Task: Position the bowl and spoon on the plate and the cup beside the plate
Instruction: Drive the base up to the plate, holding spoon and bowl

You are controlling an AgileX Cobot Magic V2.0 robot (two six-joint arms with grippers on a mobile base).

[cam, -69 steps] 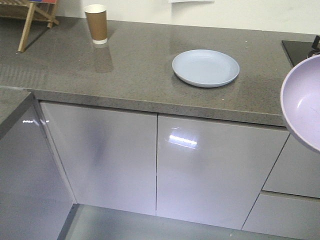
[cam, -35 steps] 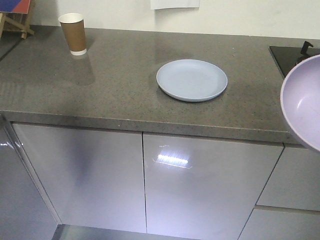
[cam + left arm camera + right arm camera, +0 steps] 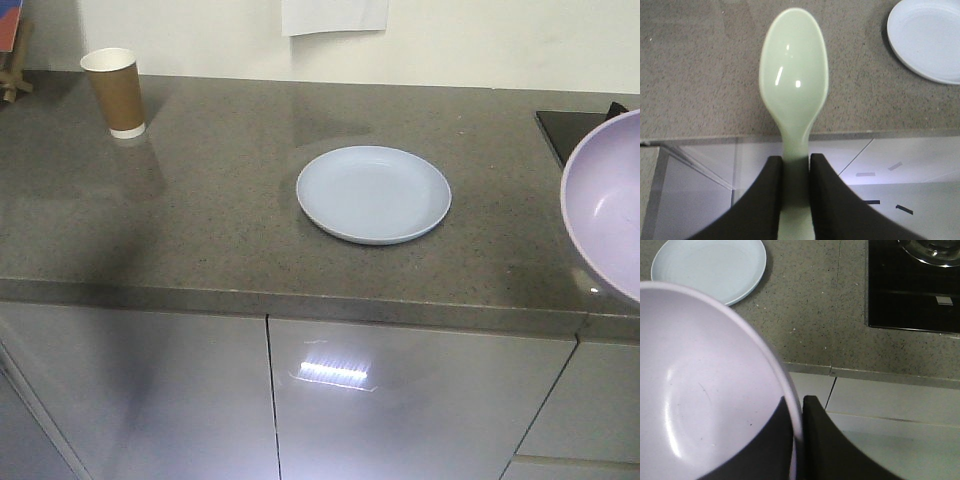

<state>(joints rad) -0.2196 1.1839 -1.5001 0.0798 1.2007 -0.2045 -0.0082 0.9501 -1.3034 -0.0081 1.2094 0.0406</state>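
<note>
Pinching spoon [image 3: 794,90], left pincer [image 3: 796,162], bowl [image 3: 700,390], right pincer [image 3: 799,402]

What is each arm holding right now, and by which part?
Left gripper holds the spoon by its handle, scoop sticking out. Right gripper pinches the bowl at its rim, one of the jaws inside, one outside.

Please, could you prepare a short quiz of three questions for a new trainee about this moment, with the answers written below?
1. True or false: the plate is bare.
2. Fill the gap: the right gripper is shut on the rim of the ____.
3. The left gripper holds the spoon by: A the scoop; B the handle; C nothing, it is open.

Key: 1 true. 2 bowl. 3 B.
</note>
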